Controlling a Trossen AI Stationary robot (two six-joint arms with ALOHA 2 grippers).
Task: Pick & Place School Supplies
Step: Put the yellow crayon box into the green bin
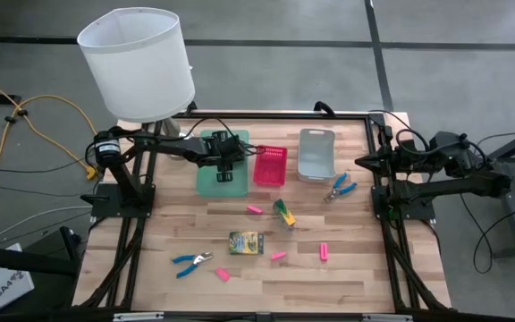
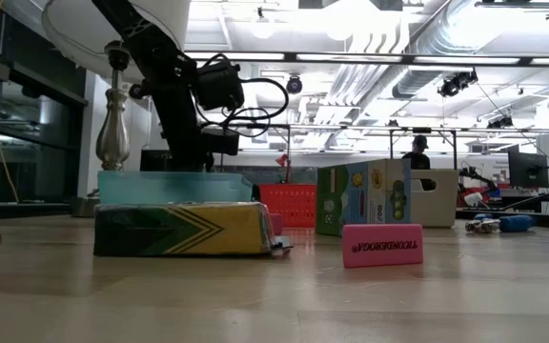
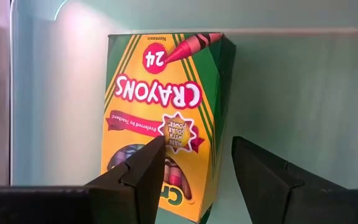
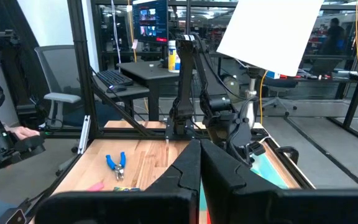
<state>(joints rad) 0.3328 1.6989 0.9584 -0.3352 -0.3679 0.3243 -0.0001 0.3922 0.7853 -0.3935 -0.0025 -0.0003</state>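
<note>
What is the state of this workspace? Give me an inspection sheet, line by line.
Surface: wooden table, supplies scattered.
Job's things: one crayon box in the green tray; two other boxes, four pink erasers and two blue-handled pliers on the table.
Clutter: lamp, pink basket, grey tray.
Grippers: left tool open over the trayed box; right tool shut at the table's right edge.
Cables: yellow cable on the floor.
Surroundings: person far behind.

The wooden counter (image 1: pixel 347 268) holds green (image 1: pixel 206 182), pink (image 1: pixel 270 165) and grey (image 1: pixel 316 154) trays, three crayon boxes (image 1: pixel 246 242), pink erasers (image 1: pixel 324 251), two blue-handled tools (image 1: pixel 190 261) and a lamp (image 1: pixel 138 63).
</note>
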